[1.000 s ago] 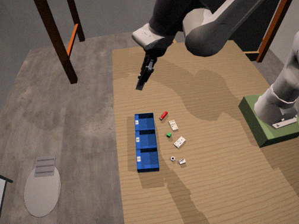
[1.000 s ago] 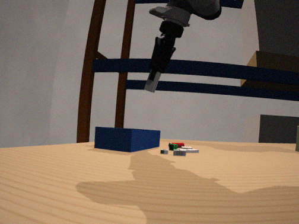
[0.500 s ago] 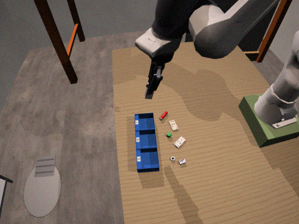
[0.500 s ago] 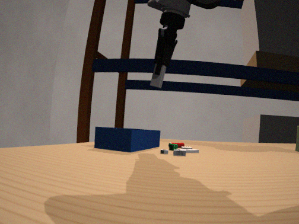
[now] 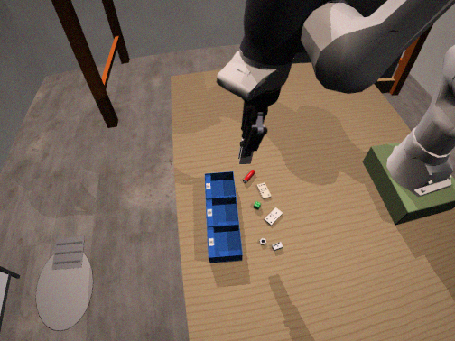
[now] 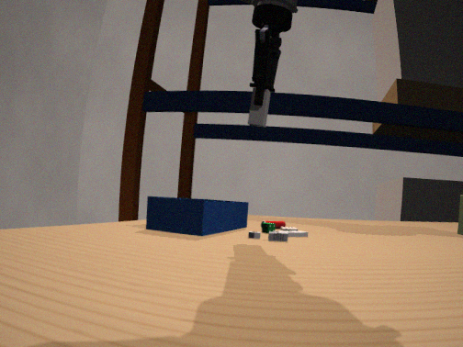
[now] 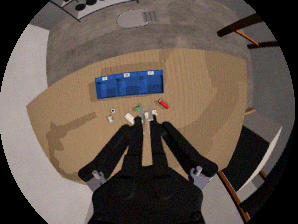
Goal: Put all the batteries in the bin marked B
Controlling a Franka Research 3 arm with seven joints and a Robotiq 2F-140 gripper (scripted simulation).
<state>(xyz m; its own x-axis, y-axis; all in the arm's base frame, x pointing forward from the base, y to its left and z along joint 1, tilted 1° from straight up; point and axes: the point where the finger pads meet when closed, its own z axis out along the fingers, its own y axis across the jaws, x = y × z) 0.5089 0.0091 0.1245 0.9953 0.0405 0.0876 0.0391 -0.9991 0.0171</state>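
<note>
The gripper (image 5: 245, 159) (image 6: 258, 124) (image 7: 146, 111) hung high, nearly closed on nothing; reaching the red battery (image 5: 249, 176) (image 6: 276, 224) (image 7: 163, 104) likely needed opening, then lowering

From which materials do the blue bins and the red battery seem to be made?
The blue bins: probably plastic, rather matt, judging by their even colour and thin, straight walls; painted metal is also possible. The red battery: perhaps a metal can in a smooth red wrapper, since one end looks silvery.
</note>
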